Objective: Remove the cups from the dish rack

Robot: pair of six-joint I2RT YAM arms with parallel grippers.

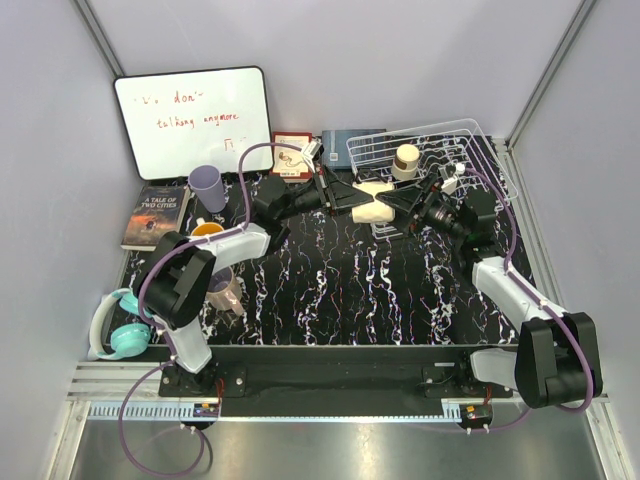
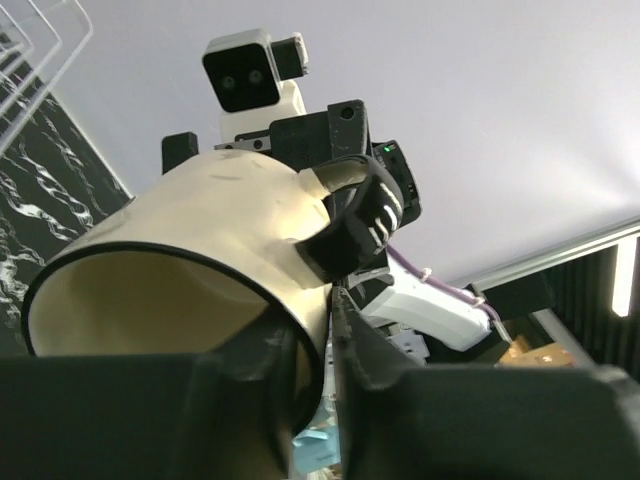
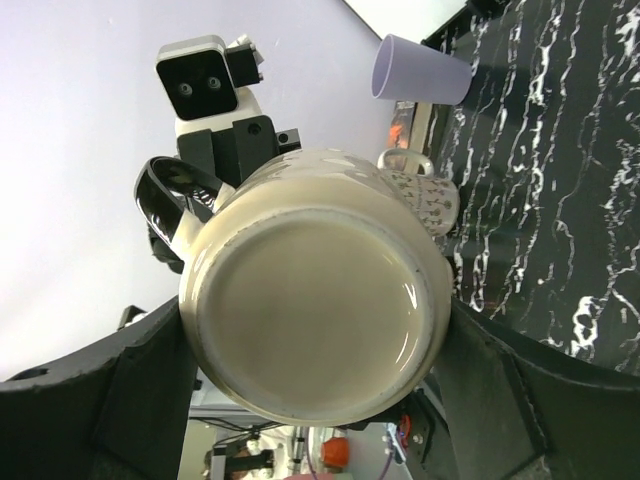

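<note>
- The cream mug (image 1: 372,210) is on its side up off the table (image 1: 340,290), just in front of the dish rack (image 1: 420,130) at its near-left corner.
- Its long axis runs side to side along the rack's front. The mouth faces the left arm and the flat base faces the right arm. The black handle (image 3: 160,200) sticks out sideways.
- The right gripper (image 1: 393,207) has the mug by the body. Its jaws are spread wide, with one finger against each side of the base end, so it's got a proper hold.
- The left gripper (image 1: 353,204) is at the mouth with its jaws nearly together. One finger is inside the rim and one outside, pinching the mug wall between them.
- Both arms reach forward and bend inward, so the two grippers point straight at each other, roughly level, with the mug bridging them.
- A beige cup (image 1: 406,160) stands upside down inside the rack.
- Well left of the rack are a lavender cup (image 1: 207,187), a mug with an orange inside (image 1: 207,230) and a pinkish tumbler (image 1: 228,292) half hidden by the left arm.
</note>
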